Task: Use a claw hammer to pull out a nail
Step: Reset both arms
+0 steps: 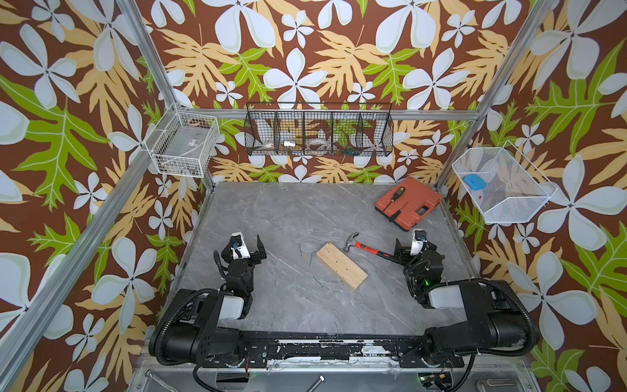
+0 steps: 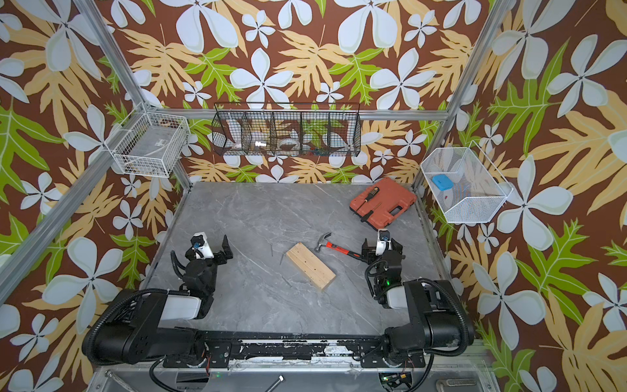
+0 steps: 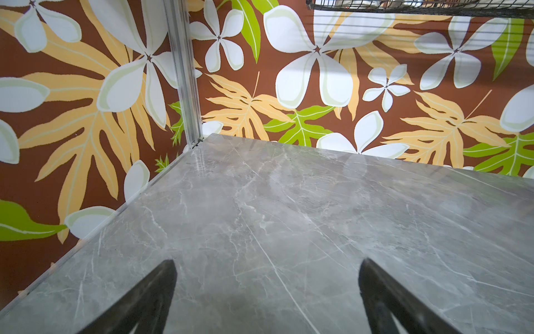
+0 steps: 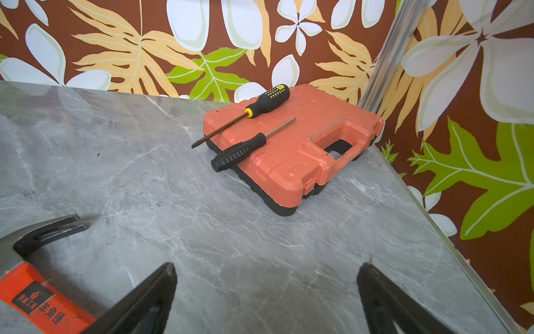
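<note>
**Right wrist view: hammer lying loose, both grippers gaping**

Both top views are showing the silver-headed, orange-shafted claw hammer (image 1: 368, 247) lying flat on the grey marble table (image 1: 271, 217). Its forked claw and head are sitting just beside the far end of the pale rectangular wooden block (image 1: 341, 265). Its black rubber handle end is pointing at the right gripper (image 4: 267, 269). That gripper's jaws are standing wide apart and gripping nothing; the shaft is passing beside one finger, not between the pair.

Over on the other side, the left gripper (image 3: 268, 263) is gaping too, with only bare marble between its fingers, well apart from the block. Two thin grey metal nails (image 1: 301, 249) are lying loose on the marble just beside the block. Whether any nail is sitting in the wood, I cannot tell.

Danger points now, as I'm reading it:
- A squeeze from this spot is risking a pinch of air, or a nudge that sends the handle sideways.
- With nothing bracing the block, any levering is likely sliding or tipping it on that slick surface.
- Those loose nails are looking ready to roll under a passing finger.
</note>
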Available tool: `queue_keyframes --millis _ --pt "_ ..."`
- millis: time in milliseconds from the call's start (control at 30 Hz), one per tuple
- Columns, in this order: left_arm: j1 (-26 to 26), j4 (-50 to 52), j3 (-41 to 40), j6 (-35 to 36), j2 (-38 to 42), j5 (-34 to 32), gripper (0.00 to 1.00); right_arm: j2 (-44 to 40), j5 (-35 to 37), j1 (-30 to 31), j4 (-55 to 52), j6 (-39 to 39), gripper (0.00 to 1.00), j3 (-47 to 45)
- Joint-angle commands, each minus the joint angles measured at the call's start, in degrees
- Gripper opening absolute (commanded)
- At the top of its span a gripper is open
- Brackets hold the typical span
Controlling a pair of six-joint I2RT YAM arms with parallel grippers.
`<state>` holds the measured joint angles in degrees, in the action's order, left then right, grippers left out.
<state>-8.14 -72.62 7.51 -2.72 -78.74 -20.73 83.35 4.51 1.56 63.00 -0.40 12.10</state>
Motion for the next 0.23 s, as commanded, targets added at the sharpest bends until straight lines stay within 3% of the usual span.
queue_keyframes --millis 0,200 --pt "0.8 0.0 1.0 -0.4 -0.1 1.9 1.00 0.1 -0.3 0.0 1.9 -0.3 1.00 0.2" --pt "1.5 -0.4 0.7 -0.5 0.3 2.7 1.00 0.0 -0.3 0.0 2.0 -0.3 1.00 0.2"
